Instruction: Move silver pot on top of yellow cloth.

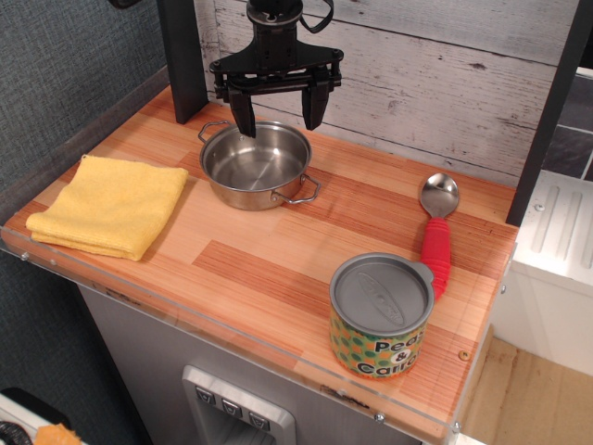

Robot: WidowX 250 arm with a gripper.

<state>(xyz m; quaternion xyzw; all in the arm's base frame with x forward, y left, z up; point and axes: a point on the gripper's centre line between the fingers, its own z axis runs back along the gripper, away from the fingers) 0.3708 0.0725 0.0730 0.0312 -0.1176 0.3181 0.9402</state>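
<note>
The silver pot [256, 167] stands upright on the wooden table top at the back middle, empty, with its two wire loop handles at the back left and front right. The yellow cloth [109, 205] lies folded flat at the left, a short gap away from the pot. My black gripper [278, 113] hangs over the pot's far rim with its two fingers spread wide apart. It is open and holds nothing. The left fingertip [245, 125] is close above the rim.
A spoon with a red handle [435, 232] lies at the right. A grey-lidded green-and-orange dotted can [380, 315] stands at the front right. A grey plank wall [445, 65] rises right behind the table. A dark post [182, 56] stands at the back left.
</note>
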